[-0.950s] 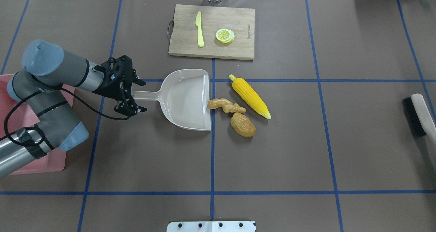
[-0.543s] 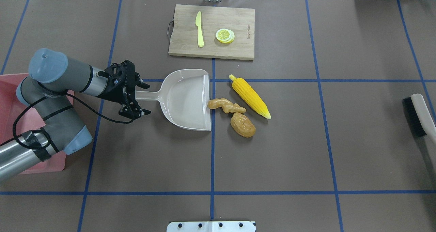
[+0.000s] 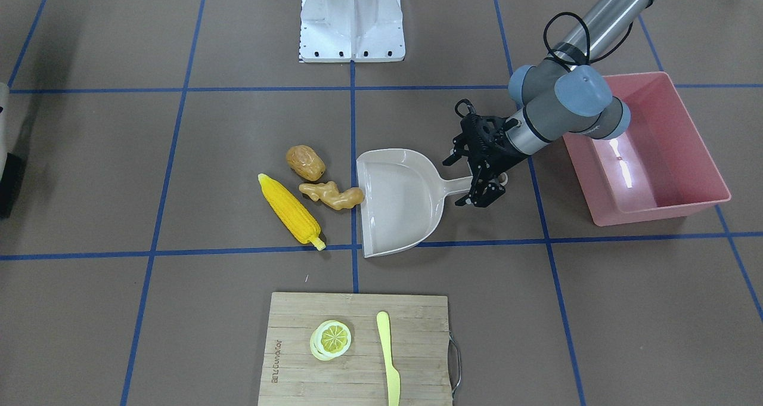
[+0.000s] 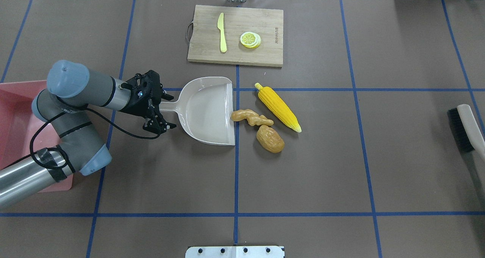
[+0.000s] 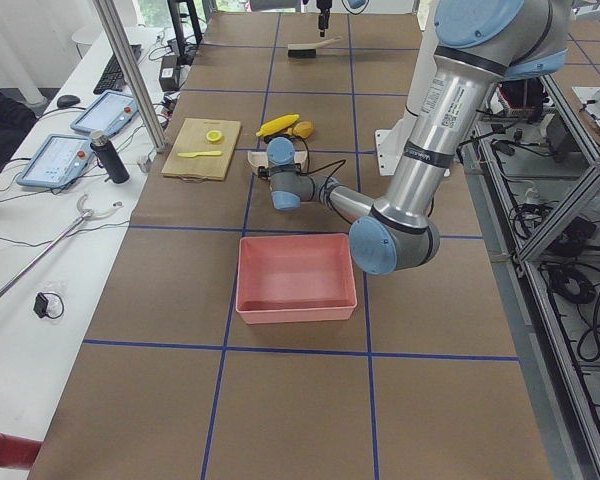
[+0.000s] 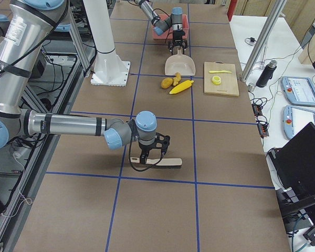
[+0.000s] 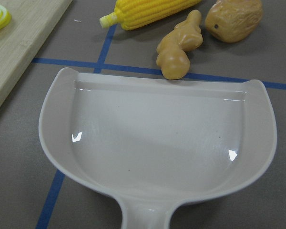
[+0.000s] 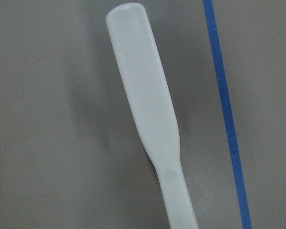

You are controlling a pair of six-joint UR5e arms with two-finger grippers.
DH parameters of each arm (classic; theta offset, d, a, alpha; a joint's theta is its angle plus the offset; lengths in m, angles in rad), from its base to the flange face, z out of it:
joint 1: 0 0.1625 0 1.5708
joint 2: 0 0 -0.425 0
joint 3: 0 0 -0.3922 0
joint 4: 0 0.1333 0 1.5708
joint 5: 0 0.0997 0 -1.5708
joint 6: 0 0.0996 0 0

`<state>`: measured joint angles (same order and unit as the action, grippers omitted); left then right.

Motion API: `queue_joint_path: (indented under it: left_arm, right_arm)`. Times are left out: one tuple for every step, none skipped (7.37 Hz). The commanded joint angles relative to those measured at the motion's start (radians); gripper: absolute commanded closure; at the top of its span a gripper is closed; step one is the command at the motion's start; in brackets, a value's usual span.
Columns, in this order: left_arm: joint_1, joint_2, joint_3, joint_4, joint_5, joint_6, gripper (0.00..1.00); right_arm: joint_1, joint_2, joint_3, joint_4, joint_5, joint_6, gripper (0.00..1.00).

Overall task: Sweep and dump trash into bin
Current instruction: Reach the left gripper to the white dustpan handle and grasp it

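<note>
We found the left gripper (image 4: pixel 166 111) open, its fingers set on either side of the handle of the beige dustpan (image 4: pixel 206 110) with a gap on each side. Ahead of the gripper, at the lip of the pan's open mouth, lay the ginger root (image 4: pixel 251 117). The potato (image 4: pixel 269 138) and the corn cob (image 4: pixel 278 107) lay just beyond it. The pink bin (image 4: pixel 15 114) stood behind the gripper, beside the arm's elbow. The right gripper (image 6: pixel 149 156) hung over the handle of a brush (image 6: pixel 165 163), well apart from the trash; it was open.
</note>
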<state>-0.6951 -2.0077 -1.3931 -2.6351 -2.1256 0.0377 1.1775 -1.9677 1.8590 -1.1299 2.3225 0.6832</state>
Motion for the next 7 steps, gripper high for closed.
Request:
queue_joint_path:
  left_arm:
    - [0.015, -0.009, 0.019, -0.008, 0.021, -0.004, 0.02]
    - [0.02, -0.013, 0.025, -0.008, 0.042, -0.015, 0.02]
    - [0.025, -0.014, 0.025, -0.008, 0.05, -0.018, 0.02]
    - [0.026, -0.017, 0.028, -0.006, 0.059, -0.021, 0.02]
    - [0.026, -0.02, 0.034, -0.006, 0.062, -0.022, 0.02]
    - [0.026, -0.025, 0.034, -0.006, 0.062, -0.025, 0.02]
    - [0.026, -0.026, 0.034, -0.003, 0.062, -0.025, 0.02]
  right_arm:
    - [-0.058, -0.002, -0.029, 0.002, -0.051, -0.094, 0.0]
    - [-0.058, -0.003, -0.043, 0.004, -0.052, -0.112, 0.0]
    - [-0.058, -0.003, -0.066, 0.015, -0.049, -0.116, 0.0]
    - [-0.058, -0.003, -0.099, 0.068, -0.042, -0.111, 0.0]
    - [-0.058, -0.003, -0.104, 0.077, -0.037, -0.105, 0.02]
    - [-0.065, 0.0, -0.104, 0.076, -0.028, -0.113, 0.04]
    - [-0.085, 0.003, -0.106, 0.078, -0.028, -0.113, 0.04]
